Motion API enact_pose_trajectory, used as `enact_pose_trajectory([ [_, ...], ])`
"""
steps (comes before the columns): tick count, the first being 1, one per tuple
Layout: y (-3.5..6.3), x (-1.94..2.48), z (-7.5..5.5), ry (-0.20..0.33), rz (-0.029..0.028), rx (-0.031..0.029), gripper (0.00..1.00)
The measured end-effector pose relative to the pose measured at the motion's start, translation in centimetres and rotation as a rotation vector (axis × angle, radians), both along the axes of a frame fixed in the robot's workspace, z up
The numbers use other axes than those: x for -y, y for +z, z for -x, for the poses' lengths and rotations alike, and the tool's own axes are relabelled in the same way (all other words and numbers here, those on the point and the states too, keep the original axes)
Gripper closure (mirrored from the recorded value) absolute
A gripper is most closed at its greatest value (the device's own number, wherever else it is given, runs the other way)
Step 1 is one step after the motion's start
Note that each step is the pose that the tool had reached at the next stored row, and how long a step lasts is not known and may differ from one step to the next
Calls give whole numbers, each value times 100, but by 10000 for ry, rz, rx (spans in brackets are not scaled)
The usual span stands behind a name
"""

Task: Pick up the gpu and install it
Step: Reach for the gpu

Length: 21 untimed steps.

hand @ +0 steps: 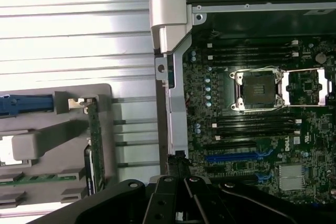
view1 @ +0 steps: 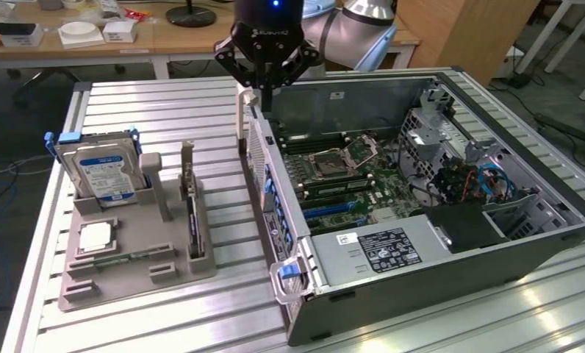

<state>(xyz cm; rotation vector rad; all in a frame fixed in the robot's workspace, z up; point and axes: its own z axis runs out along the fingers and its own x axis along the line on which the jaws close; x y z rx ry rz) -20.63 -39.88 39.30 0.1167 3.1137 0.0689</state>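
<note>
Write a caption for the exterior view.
Shut gripper hangs over the open computer case; the gpu stands upright in the gray holder on the exterior view's left.

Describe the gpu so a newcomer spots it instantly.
At the exterior view's left, beside the open computer case, sits a grey parts tray. The gpu stands on edge in the tray's slot nearest the case. It is a thin card with a metal bracket, unlike the boxy hard drive with its blue-white label.
</note>
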Motion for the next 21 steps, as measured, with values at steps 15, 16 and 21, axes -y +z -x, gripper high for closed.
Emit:
enact_pose_trajectory([
  [15, -1, 0, 97, 0, 0, 0, 90],
  [16, -1, 0, 104, 0, 0, 0, 90],
  [21, -1, 0, 136, 1, 0, 0, 90],
])
